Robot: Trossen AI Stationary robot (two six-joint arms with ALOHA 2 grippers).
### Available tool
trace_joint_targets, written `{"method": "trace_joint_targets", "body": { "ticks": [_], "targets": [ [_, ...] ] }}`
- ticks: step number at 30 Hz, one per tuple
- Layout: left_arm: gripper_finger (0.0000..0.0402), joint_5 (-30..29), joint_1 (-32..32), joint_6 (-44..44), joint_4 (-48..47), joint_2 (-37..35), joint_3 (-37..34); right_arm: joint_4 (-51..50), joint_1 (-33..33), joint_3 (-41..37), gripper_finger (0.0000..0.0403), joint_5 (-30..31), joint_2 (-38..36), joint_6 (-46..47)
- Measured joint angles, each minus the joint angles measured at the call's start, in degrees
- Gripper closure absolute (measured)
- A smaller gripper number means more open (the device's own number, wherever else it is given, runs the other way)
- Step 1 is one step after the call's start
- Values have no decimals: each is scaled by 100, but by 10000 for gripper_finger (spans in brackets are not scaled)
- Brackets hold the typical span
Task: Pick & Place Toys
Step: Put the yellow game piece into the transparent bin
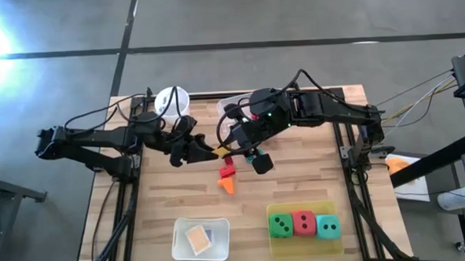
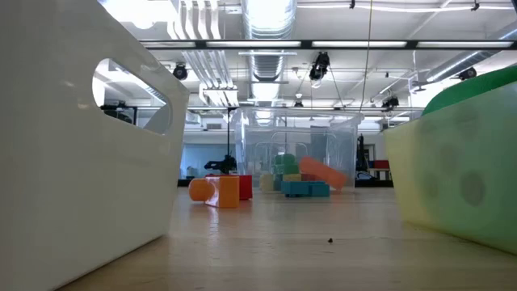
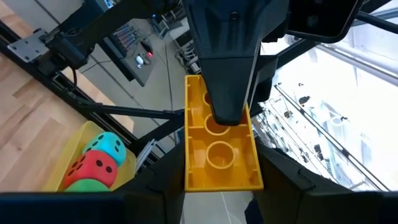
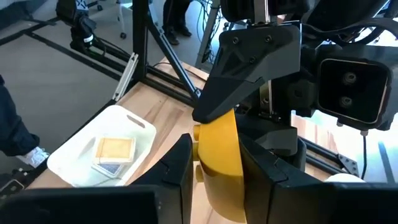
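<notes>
Robotics lab or industrial workshop: pale wooden slatted bench on black metal framing, grey concrete floor, exposed silver ceiling ducts, strip lights overhead.

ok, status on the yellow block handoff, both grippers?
Left gripper part open around yellow block. Right gripper closing on the same block, mid-table, off the surface. Red and orange blocks lie below; nothing in the way.

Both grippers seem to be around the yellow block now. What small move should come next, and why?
Probably the left gripper should open wider and back away. The yellow block sits between its fingers, while the right gripper closes on it from the other end, above the table. The handover looks ready.
</notes>
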Motion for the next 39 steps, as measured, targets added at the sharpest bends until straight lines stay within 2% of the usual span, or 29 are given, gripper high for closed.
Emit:
{"method": "trace_joint_targets", "body": {
  "ticks": [6,16,20,30,36,39],
  "targets": [
    [232,12,2,-22,107,4,0,27,-2,0,322,8,3,125],
    [132,-42,4,-160,171,26,-2,12,-7,-11,322,50,42,289],
    [110,-25,4,-256,177,6,5,-125,-4,90,322,46,42,390],
    [105,-24,58,-159,-3,-205,11,-786,-7,613,322,48,-11,581],
    [105,-192,203,-126,-808,-482,9,-1148,-60,700,322,112,-200,715],
    [105,-425,240,-120,-1440,-638,9,-1386,-187,700,322,525,-369,781]
  ]
}}
